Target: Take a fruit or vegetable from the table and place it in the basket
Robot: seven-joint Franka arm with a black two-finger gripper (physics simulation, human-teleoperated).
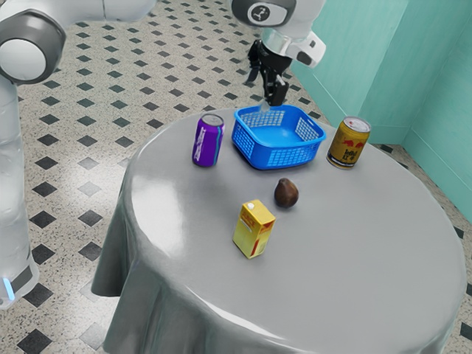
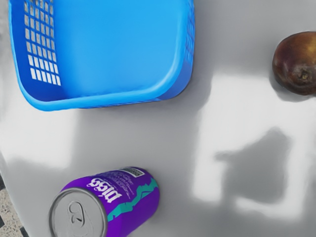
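Brown, rounded fruit [image 1: 286,193] to fetch, lying loose on the grey surface [image 1: 346,258] a little right of and below the exterior view's centre, between the blue basket [image 1: 291,157] and the yellow carton [image 1: 254,228]. Pincer [image 1: 276,94] up near the basket's far rim, in the upper middle of the frame; impossible to tell whether wide or narrow.

Judging by this, best to finish the approach first: travel high over the basket wall, well away from the purple can [image 1: 209,140], and stop squarely above the fruit before dropping. Make sure of a wide opening, then come straight down, centred on the thickest part. Turn so as to keep clear of the carton, near enough to get knocked. Close gently and low on the sides; on so round a skin, a high or off-centre squeeze could send it rolling. Lift straight up, clear the rim, and only then swing back.
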